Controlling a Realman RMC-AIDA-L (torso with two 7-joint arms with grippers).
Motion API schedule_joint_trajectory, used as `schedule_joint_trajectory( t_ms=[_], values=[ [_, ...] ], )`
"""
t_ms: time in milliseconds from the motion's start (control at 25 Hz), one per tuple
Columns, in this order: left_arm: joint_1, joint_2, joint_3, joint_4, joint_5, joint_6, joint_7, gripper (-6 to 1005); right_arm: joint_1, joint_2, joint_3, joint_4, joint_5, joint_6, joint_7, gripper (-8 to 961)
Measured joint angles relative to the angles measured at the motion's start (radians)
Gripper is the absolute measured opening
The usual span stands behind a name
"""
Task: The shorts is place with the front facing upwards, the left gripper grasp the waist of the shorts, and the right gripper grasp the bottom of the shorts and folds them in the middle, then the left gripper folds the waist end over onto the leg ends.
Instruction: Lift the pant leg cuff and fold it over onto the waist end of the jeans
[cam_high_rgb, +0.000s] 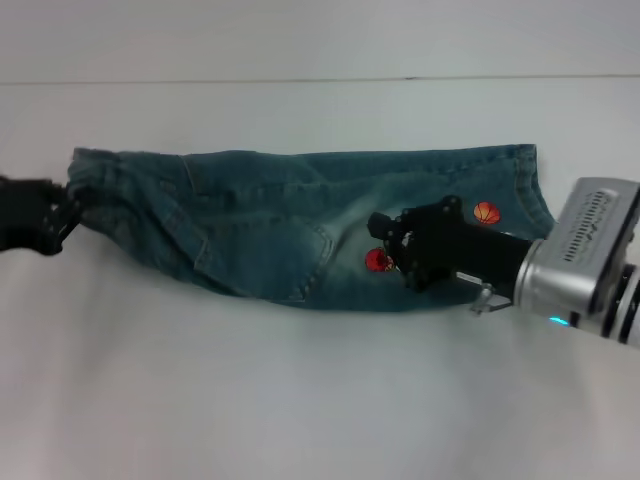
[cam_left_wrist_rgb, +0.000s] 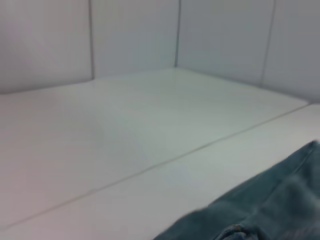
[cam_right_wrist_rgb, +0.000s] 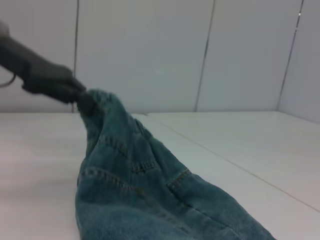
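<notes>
The blue denim shorts (cam_high_rgb: 290, 225) lie across the table, folded lengthwise, with red basketball prints near the leg part. At the far left my left gripper (cam_high_rgb: 68, 208) is shut on the gathered waist (cam_high_rgb: 95, 180). The right wrist view shows that left gripper (cam_right_wrist_rgb: 75, 92) holding the waist (cam_right_wrist_rgb: 100, 107) raised above the table, with the denim sloping down from it. My right gripper (cam_high_rgb: 382, 245) hovers over the leg part of the shorts, jaws nearly shut and closing. The leg ends (cam_high_rgb: 525, 185) lie flat at the right. A corner of the shorts (cam_left_wrist_rgb: 270, 210) shows in the left wrist view.
The white table (cam_high_rgb: 300, 400) stretches in front of and behind the shorts. A white panelled wall (cam_right_wrist_rgb: 150, 50) rises at the back, and a seam line (cam_high_rgb: 300, 80) runs across the table top.
</notes>
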Motion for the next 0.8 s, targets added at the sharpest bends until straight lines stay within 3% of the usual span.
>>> schedule_joint_trajectory(
  t_ms=[40,280,520,800],
  values=[
    [-0.009,0.000,0.008,0.014,0.000,0.016,-0.024,44,0.009,0.001,0.002,0.021,0.014,0.009,-0.020,-1],
    [-0.074,-0.008,0.062,0.107,-0.004,0.055,-0.154,44,0.041,0.008,0.012,0.121,0.113,0.038,-0.163,7],
    [-0.134,-0.011,0.134,0.162,-0.039,0.055,-0.265,44,0.071,0.010,0.091,0.216,0.135,0.078,-0.288,14],
    [-0.183,-0.015,0.274,0.220,-0.094,0.006,-0.395,44,0.089,0.011,0.172,0.260,0.132,0.117,-0.387,23]
  ],
)
